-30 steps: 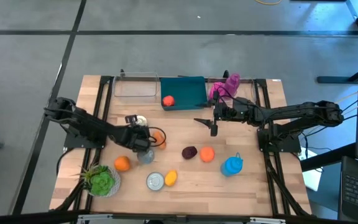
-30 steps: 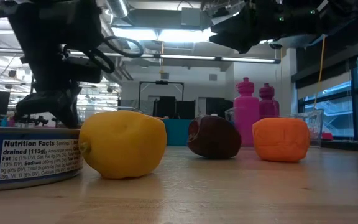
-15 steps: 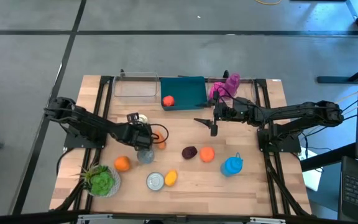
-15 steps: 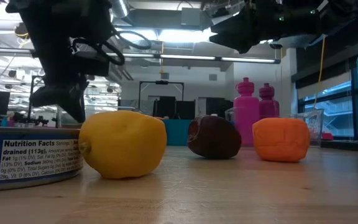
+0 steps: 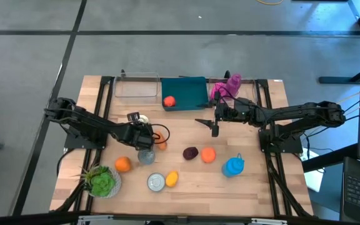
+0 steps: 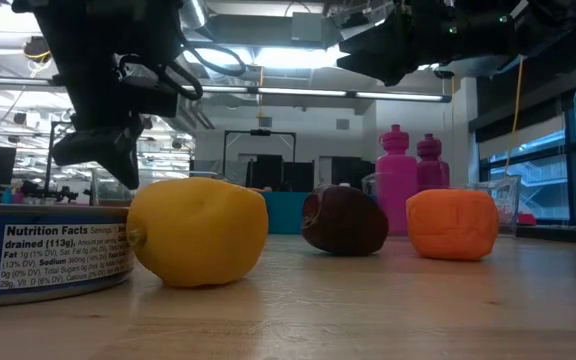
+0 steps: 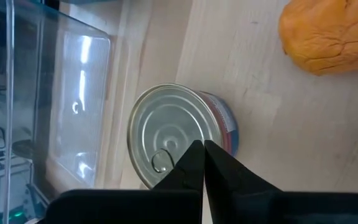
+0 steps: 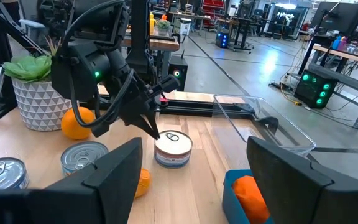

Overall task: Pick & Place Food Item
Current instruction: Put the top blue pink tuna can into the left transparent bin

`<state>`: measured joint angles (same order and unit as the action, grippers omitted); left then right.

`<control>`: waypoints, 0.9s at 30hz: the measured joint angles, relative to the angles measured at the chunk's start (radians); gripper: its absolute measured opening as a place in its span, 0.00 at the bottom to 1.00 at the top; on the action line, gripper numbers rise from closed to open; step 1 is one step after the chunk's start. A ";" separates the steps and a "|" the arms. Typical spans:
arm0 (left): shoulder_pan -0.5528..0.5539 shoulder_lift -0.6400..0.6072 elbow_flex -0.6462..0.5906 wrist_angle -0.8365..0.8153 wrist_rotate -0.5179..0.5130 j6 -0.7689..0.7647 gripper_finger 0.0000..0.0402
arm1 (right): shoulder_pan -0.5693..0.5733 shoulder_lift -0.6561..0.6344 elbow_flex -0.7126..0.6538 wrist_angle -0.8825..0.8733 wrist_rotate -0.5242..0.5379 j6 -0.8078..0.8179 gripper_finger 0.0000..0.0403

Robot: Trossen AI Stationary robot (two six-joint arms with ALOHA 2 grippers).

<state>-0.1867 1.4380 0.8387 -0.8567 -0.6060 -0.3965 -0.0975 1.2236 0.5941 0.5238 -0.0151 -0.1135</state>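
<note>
My left gripper (image 5: pixel 141 129) is shut and hangs just above a silver pull-tab can (image 7: pixel 173 134), which stands on its base near the clear container (image 5: pixel 136 86). An orange food item (image 5: pixel 161 142) lies beside it on the table. My right gripper (image 5: pixel 214 127) is open and waits in the air near the teal bin (image 5: pixel 186 92), which holds one orange-red food item (image 5: pixel 169 100). A plum (image 5: pixel 190 152), another orange item (image 5: pixel 208 154) and a lemon (image 5: pixel 171 178) lie on the near half of the table.
Two more cans (image 5: pixel 146 156) (image 5: pixel 156 181), an orange (image 5: pixel 123 164), a potted plant (image 5: pixel 102 181) and a blue object (image 5: pixel 233 165) stand toward the near edge. Pink bottles (image 5: pixel 227 84) stand at the far edge, right of the teal bin.
My left gripper has risen a little and edged toward the can by the clear container, staying shut. Nothing on the table has moved.
</note>
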 joint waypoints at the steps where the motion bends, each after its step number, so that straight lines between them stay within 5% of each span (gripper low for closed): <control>1: 0.000 0.000 0.000 0.000 -0.002 0.000 0.00 | 0.000 0.000 0.000 0.000 0.000 0.000 0.72; 12: 0.035 -0.001 0.000 -0.010 0.103 -0.062 0.05 | 0.000 0.000 0.000 0.000 0.000 0.000 0.72; 19: 0.065 -0.001 0.000 -0.015 0.203 -0.064 0.33 | 0.000 0.000 0.000 0.000 0.000 0.000 0.72; 27: 0.067 -0.001 0.005 -0.043 0.189 -0.063 0.61 | 0.000 0.000 0.000 0.000 0.000 0.000 0.72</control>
<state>-0.1200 1.4372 0.8440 -0.9001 -0.4166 -0.4595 -0.0975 1.2236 0.5941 0.5236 -0.0151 -0.1135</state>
